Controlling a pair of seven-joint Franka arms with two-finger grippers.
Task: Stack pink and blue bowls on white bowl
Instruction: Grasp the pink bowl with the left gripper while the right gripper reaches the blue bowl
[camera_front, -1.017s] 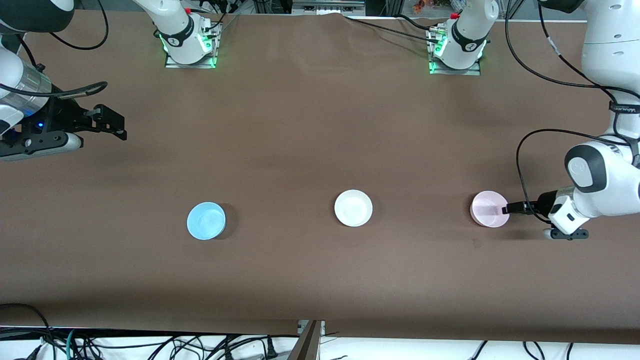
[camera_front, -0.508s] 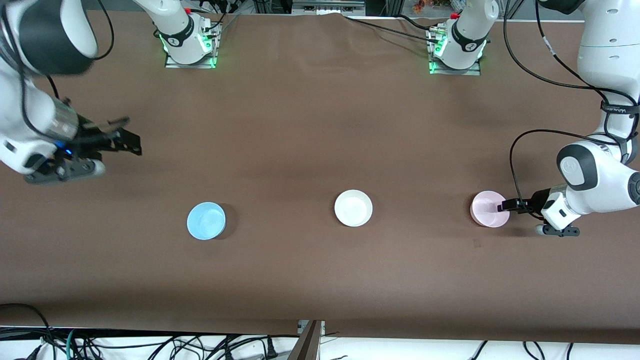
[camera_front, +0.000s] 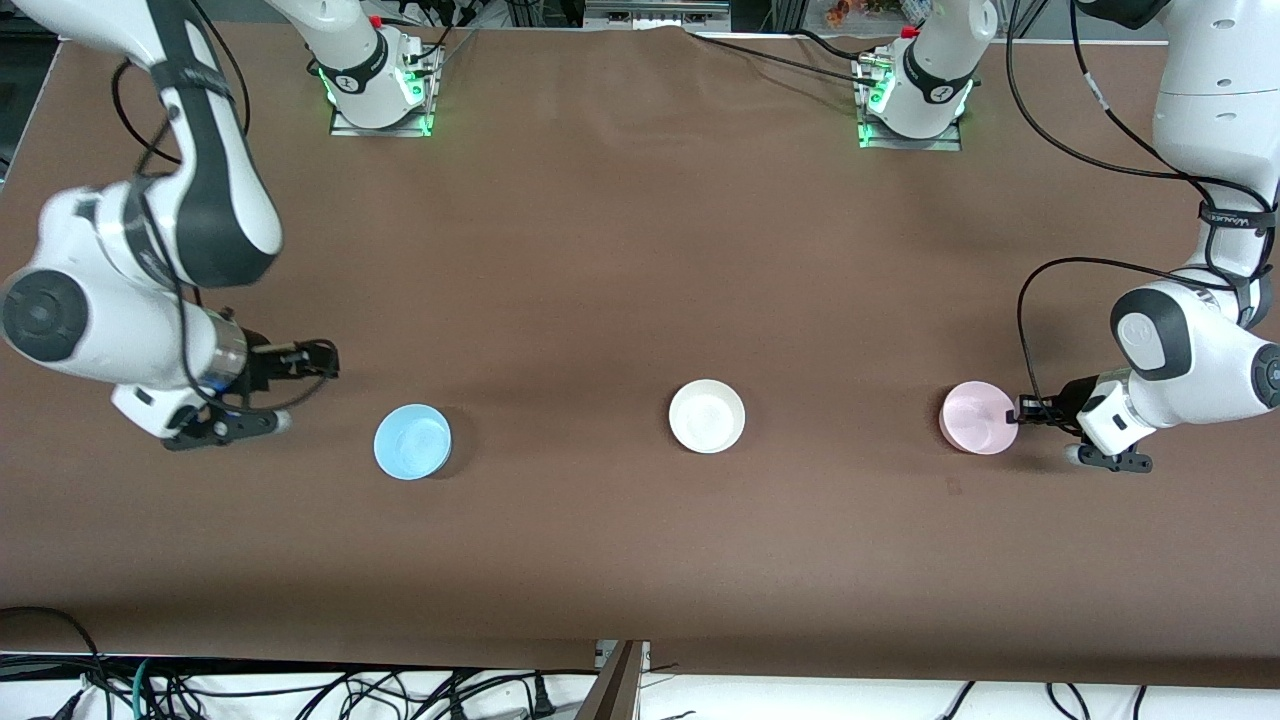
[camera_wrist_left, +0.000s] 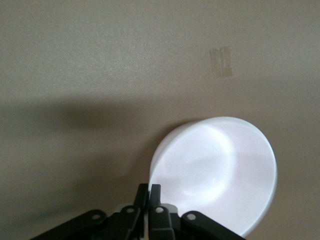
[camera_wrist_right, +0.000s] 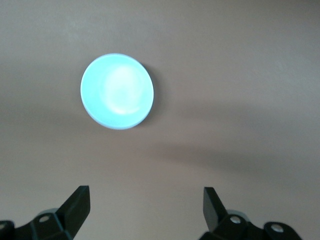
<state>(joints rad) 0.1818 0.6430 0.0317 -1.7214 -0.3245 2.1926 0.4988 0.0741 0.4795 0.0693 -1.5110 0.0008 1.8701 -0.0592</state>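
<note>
My left gripper (camera_front: 1022, 414) has pinched its jaws onto the pink bowl (camera_front: 978, 417) rim; my right gripper (camera_front: 322, 359), jaws spread, is descending toward the blue bowl (camera_front: 412, 441).

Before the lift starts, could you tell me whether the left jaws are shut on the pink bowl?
Shut: the left gripper pinches the pink bowl's rim.

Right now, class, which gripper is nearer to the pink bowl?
Left. The left gripper is shut on the pink bowl's rim; the right gripper hangs open near the blue bowl, toward the right arm's end.
</note>
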